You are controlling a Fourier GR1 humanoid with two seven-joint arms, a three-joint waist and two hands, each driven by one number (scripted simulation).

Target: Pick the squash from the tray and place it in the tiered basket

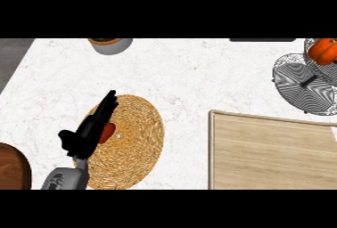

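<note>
A round woven tray [135, 147] lies on the white marble counter, left of centre. A red-orange thing [108, 132], probably the squash, rests on the tray's left part, mostly hidden under my left hand [89, 131]. That hand is open and reaches over it from the lower left, with its fingers straight and pointing up-right and its thumb out to the left. The wire tiered basket [304, 84] stands at the far upper right, with an orange round vegetable [324, 50] in its upper tier. My right hand does not show.
A pale wooden board [270, 151] fills the lower right, between the tray and the basket. A grey bowl [110, 44] sits at the top edge. A dark brown wooden object [13, 169] shows at the lower left corner.
</note>
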